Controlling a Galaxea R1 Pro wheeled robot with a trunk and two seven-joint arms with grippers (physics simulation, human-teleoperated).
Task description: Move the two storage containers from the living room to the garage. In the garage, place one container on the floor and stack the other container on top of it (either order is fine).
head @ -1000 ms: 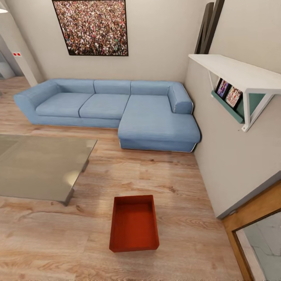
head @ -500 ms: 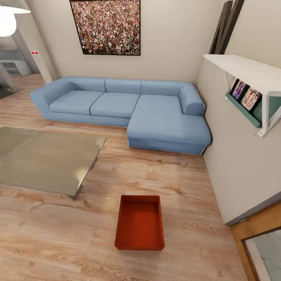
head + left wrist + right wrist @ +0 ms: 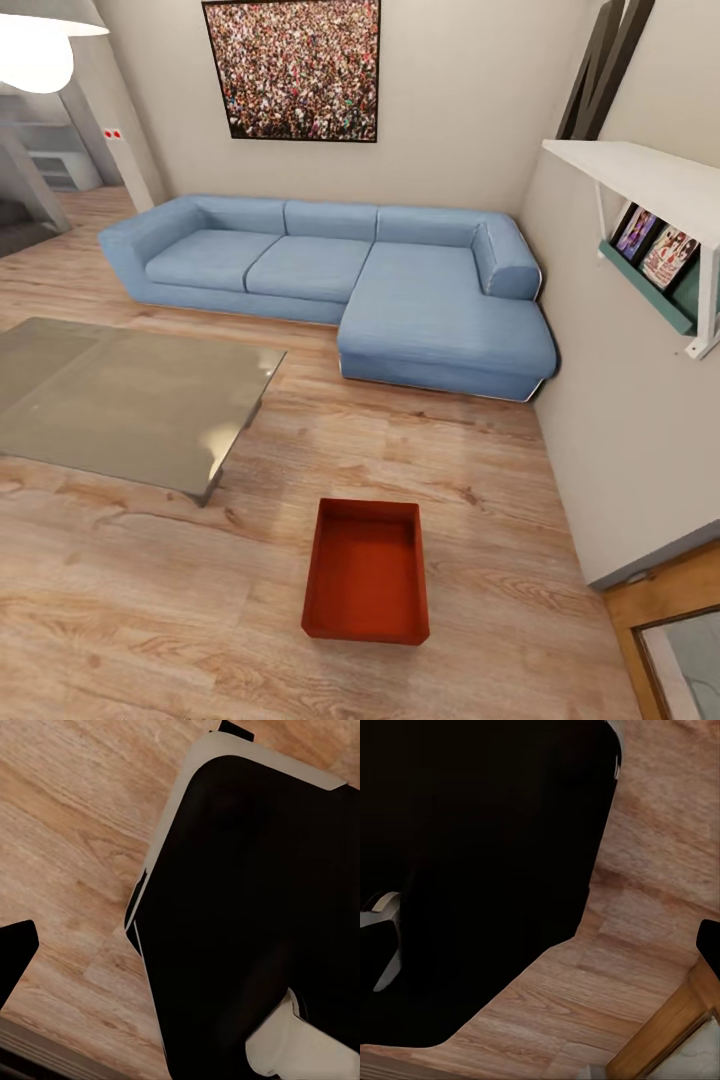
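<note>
Ahead, storage container (image 3: 366,585) on plank floor (image 3: 150,600), apart from glass table (image 3: 130,400); gripper states unclear.

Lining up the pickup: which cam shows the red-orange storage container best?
Head view. The storage container sits whole and unobstructed on the wood-plank floor, open top up and empty, between the glass table and the right wall. Both wrist views look down at floor planks and the robot's dark body, so they give nothing on the container.
</note>
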